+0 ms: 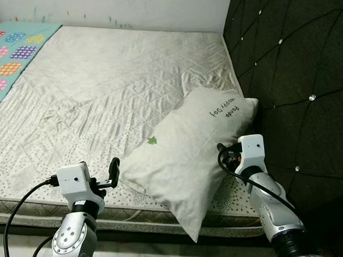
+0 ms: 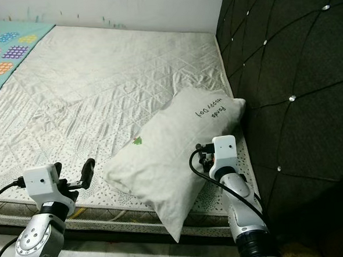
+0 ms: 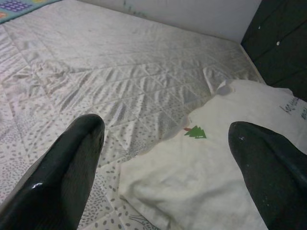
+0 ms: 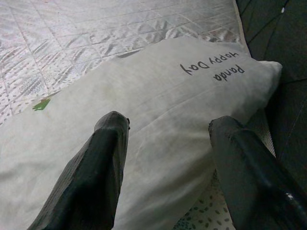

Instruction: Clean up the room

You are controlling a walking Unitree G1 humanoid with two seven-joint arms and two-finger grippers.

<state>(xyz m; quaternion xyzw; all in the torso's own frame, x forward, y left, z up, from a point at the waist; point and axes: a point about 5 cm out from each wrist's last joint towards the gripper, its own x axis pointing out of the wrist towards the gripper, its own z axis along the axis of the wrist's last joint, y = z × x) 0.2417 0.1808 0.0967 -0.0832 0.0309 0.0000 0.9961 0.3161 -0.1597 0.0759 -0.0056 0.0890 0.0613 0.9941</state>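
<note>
A white pillow [image 1: 185,157] printed with "Panda Happy Day" and a small green tree lies askew on the bed, one end against the headboard. Its near corner hangs over the mattress's front edge. My left gripper [image 1: 111,174] hovers open just left of the pillow's near-left corner. In the left wrist view the left gripper [image 3: 165,129] has its two fingers spread wide, with the pillow [image 3: 206,177] ahead between them. My right gripper [image 1: 222,151] is at the pillow's right side. In the right wrist view the right gripper [image 4: 169,122] is open, both fingers resting over the pillow [image 4: 158,96].
The mattress [image 1: 99,86] has a wrinkled, quilted pale sheet. A black tufted headboard [image 1: 296,68] runs along the right. A teal blanket with coloured dots [image 1: 4,51] lies at the far left. A white wall [image 1: 152,4] stands behind the bed.
</note>
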